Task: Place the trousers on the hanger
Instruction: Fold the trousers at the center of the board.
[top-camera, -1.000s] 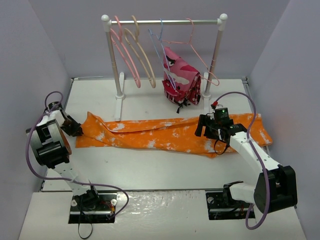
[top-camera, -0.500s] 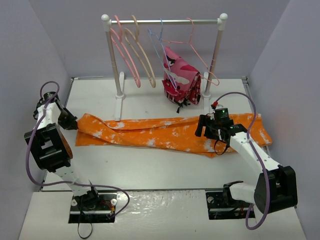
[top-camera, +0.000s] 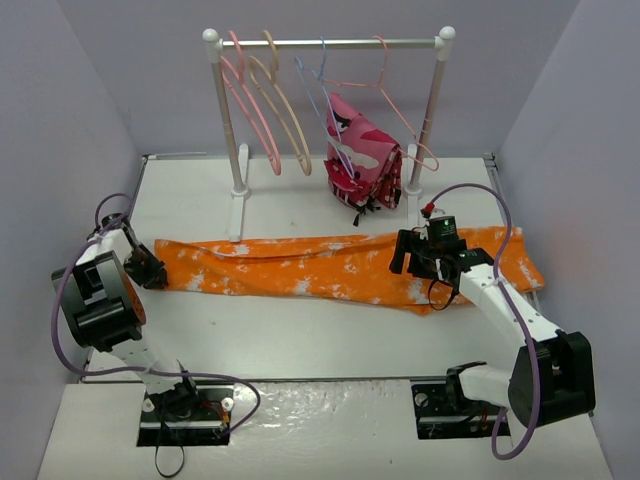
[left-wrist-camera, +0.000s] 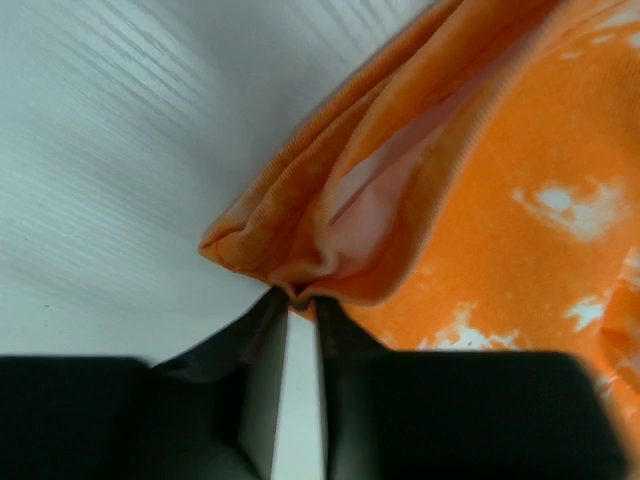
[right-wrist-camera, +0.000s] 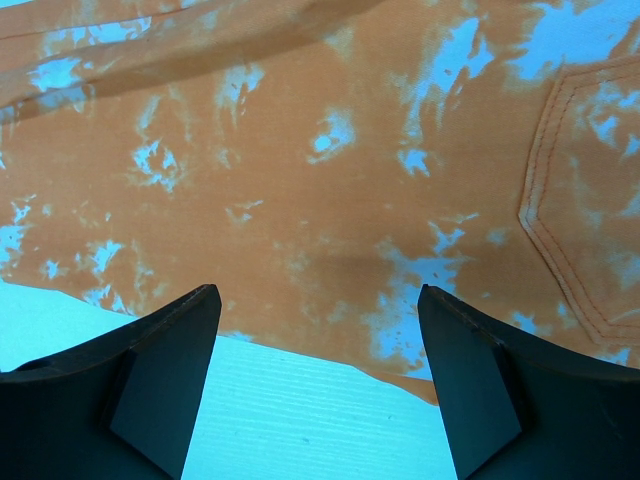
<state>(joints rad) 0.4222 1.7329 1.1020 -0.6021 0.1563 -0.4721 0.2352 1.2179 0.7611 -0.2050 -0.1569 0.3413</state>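
Top external view: trousers (top-camera: 330, 268) flat on the table (top-camera: 300, 330), unhung.
One end is pinched by the left gripper (left-wrist-camera: 302, 298); the right gripper (right-wrist-camera: 315, 300) is held open above; hanger (top-camera: 258, 128) untouched on the rail (top-camera: 330, 43).

My top camera looks down from high behind my bases over the whole table (top-camera: 300, 335), my left wrist camera crowds the trousers' (left-wrist-camera: 520, 150) left end, my right looks down close on their right half, all sharing that cloth.
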